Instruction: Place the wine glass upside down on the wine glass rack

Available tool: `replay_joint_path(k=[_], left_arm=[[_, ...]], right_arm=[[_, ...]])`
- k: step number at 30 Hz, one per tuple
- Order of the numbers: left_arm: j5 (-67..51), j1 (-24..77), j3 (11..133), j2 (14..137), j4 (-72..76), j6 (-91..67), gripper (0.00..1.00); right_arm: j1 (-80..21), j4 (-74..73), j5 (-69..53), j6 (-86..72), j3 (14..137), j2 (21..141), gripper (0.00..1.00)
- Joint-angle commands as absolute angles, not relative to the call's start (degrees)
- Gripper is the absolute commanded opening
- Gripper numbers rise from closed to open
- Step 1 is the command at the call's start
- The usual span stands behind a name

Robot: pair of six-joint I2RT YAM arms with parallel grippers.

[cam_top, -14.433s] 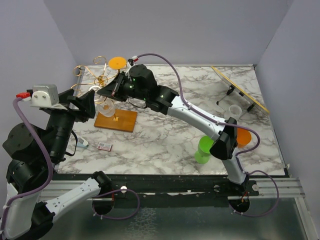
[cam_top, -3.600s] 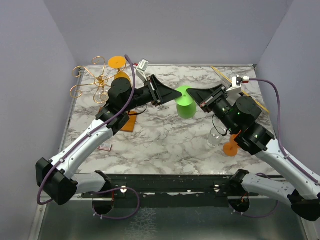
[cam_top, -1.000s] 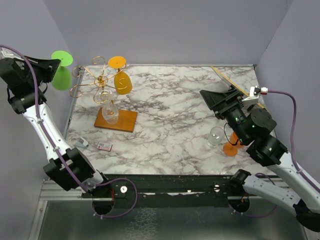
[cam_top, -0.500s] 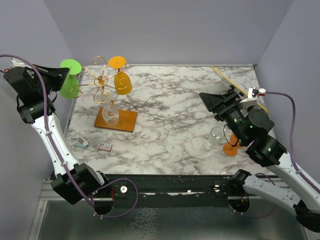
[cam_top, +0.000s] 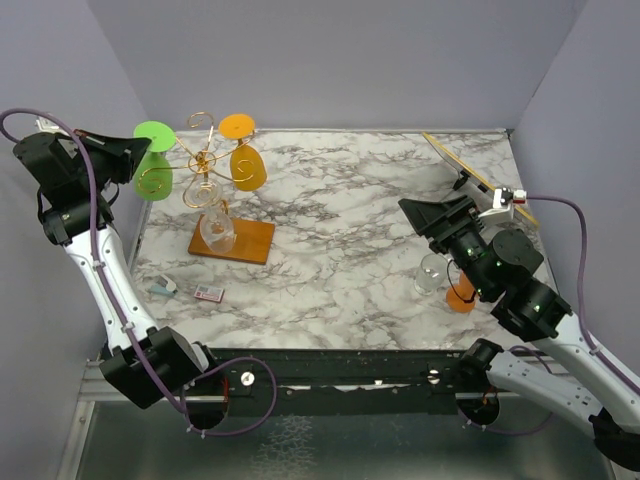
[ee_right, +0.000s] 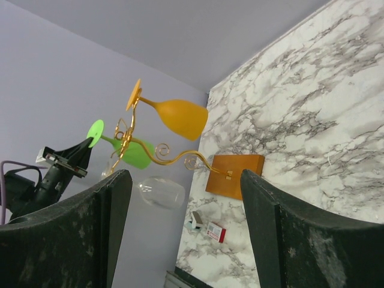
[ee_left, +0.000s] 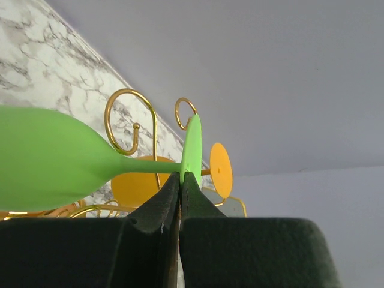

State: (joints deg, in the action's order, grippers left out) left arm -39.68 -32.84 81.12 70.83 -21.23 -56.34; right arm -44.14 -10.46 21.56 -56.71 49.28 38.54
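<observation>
Now left hand pinches the green wine glass by its foot, stem upright, bowl down; right hand gapes empty.

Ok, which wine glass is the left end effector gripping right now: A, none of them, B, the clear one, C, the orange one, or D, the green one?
D: the left end effector is shut on the foot of the green wine glass, while an orange wine glass and a clear wine glass hang on the wine glass rack.
</observation>
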Motion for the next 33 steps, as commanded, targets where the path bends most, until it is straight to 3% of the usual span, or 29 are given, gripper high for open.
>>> replay_joint_path(k=[1, 16, 33], left_arm=[[-42.0, -32.1, 81.6, 69.9, -21.6, -57.4, 0.00], [-47.6, -28.9, 81.9, 75.0, -18.0, -58.3, 0.00], [-35.9, -28.6, 84.4, 78.9, -13.2, -59.1, 0.00]], right_arm=[[-44.0, -11.9, 21.5, -57.8, 48.6, 37.8, 0.77], [-44.0, -10.5, 21.3, -58.7, 48.6, 38.4, 0.77], [-44.0, -10.3, 22.0, -58.3, 49.8, 38.4, 0.76]])
